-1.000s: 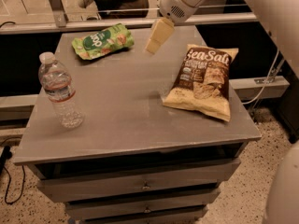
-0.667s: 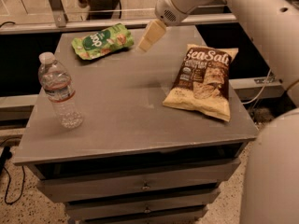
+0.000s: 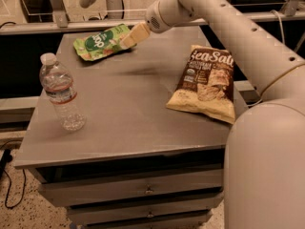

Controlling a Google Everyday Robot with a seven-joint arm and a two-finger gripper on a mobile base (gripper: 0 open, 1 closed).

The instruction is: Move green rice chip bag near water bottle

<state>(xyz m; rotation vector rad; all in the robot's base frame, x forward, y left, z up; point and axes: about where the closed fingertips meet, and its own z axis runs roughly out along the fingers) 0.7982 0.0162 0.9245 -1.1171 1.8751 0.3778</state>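
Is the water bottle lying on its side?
No, the water bottle stands upright, while the gripper is at the green rice chip bag's right end.

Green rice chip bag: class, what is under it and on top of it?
Under the green rice chip bag lies the grey tabletop, hidden where the bag covers it. The gripper is at the bag's right end, covering that edge; contact cannot be told.

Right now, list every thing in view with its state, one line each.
green rice chip bag: lying flat at the far left of the cabinet top, not lifted.
water bottle: upright, cap on, near the left edge, apart from the green bag.
Sea Salt chip bag: lying flat on the right side.
gripper: angled down over the green bag's right end.
drawers: shut.
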